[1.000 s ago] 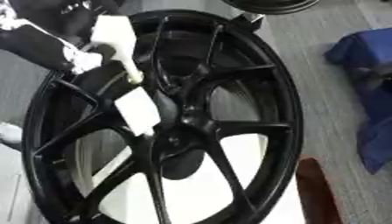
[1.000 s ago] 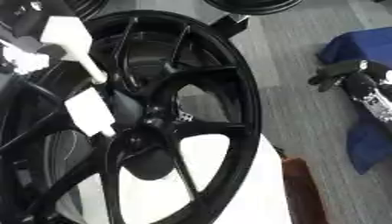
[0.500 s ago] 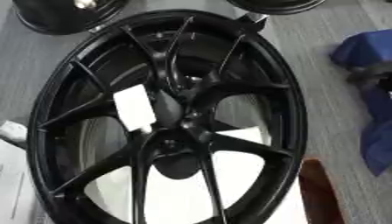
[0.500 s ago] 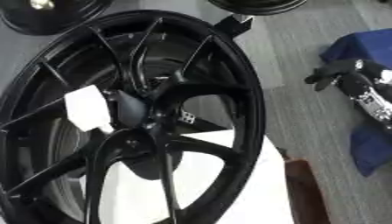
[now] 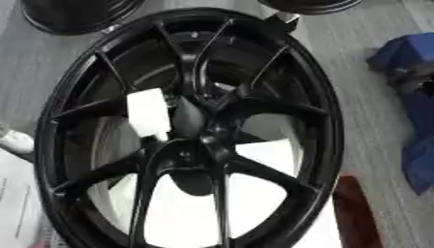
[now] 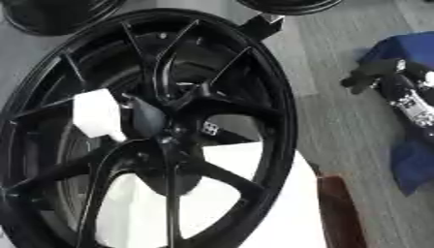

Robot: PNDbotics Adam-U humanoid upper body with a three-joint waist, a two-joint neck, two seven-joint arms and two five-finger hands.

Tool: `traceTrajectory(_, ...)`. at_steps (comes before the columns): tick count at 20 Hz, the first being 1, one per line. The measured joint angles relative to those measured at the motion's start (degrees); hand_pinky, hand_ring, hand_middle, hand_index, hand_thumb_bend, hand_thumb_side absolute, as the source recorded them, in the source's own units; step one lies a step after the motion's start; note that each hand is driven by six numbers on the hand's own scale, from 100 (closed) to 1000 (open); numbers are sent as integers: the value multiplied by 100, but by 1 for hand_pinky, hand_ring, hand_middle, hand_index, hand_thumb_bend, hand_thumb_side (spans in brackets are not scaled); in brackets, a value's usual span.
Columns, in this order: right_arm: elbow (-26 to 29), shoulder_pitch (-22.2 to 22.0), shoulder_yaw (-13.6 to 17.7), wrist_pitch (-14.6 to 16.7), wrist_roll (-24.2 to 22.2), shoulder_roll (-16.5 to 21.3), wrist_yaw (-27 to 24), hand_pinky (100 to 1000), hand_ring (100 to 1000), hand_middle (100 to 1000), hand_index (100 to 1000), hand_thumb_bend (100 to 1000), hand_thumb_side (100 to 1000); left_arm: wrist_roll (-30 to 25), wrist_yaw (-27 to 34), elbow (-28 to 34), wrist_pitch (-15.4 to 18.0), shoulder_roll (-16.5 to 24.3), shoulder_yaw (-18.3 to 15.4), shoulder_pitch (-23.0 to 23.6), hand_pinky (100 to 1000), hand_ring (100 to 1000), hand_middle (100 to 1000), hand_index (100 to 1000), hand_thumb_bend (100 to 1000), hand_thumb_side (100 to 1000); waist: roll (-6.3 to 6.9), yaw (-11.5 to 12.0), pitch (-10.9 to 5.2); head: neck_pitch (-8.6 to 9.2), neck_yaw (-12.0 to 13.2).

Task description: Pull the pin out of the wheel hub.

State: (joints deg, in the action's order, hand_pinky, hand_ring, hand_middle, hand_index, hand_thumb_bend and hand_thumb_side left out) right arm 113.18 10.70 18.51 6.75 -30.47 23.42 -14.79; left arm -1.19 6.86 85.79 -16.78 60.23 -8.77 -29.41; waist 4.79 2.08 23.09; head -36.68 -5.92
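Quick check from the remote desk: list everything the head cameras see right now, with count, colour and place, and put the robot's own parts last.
wheel: one, black, multi-spoke, fills the middle of both views.
wheel hub: one, black, at the wheel's centre where the spokes meet.
white block: one, white, at the hub's left side, over a spoke; whether this is the pin I cannot tell.
white surface: one, seen through the lower spokes.
other wheels: parts of two, black, at the top edge.
blue cloth: one, blue, right edge on the grey floor.
brown object: one, dark reddish brown, lower right.
robot hands: one, the right, black and white, at the right edge by the blue cloth.
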Motion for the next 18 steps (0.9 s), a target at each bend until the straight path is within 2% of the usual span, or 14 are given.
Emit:
traceTrajectory(1,0,-1,6,1,3,0,-1,954,742,548,735,100,647,-69,-56,-115,82,-15,-32,92,758,773,657,814,100,336,-4,2,-5,0,-2)
traceTrajectory(2,0,-1,16,0,5,0,-2,953,742,547,735,100,647,-187,-131,-208,163,-38,-47,167,790,815,725,860,201,591,-8,3,-9,0,-3)
traceTrajectory(4,0,-2,18,-2,8,0,-4,953,742,547,735,100,647,-494,-335,-359,283,-84,-66,254,797,824,741,874,307,745,-22,4,-12,0,-3)
traceTrajectory(5,0,-3,18,-4,10,0,-5,954,742,547,735,100,646,-634,-445,-425,315,-103,-77,276,793,822,739,873,304,778,-29,3,-13,0,-3)
traceTrajectory(6,0,-2,18,-5,11,0,-6,954,742,547,735,100,646,-747,-548,-480,331,-134,-100,278,786,818,736,869,259,813,-32,2,-14,0,-2)
traceTrajectory(9,0,-1,19,-16,21,0,-12,954,742,547,735,100,647,-886,-706,-566,296,-206,-153,274,772,807,722,856,186,817,-31,-14,-15,0,-1)
traceTrajectory(10,0,-1,19,-20,25,0,-16,954,741,547,735,100,648,-875,-717,-566,264,-229,-168,266,761,794,708,838,236,896,-31,-20,-15,0,0)
traceTrajectory(11,0,0,19,-24,27,0,-19,954,741,547,735,100,646,-835,-711,-560,228,-243,-172,248,740,776,676,815,100,802,-31,-22,-15,0,2)
traceTrajectory(13,0,1,19,-34,35,0,-26,953,741,547,735,100,645,-618,-592,-467,192,-316,-203,152,692,730,610,760,100,782,-29,-22,-17,0,10)
traceTrajectory(18,0,14,20,-51,50,-6,-55,953,741,547,735,100,642,316,234,436,305,-829,-103,-69,654,692,569,726,100,751,-43,-45,-34,0,57)
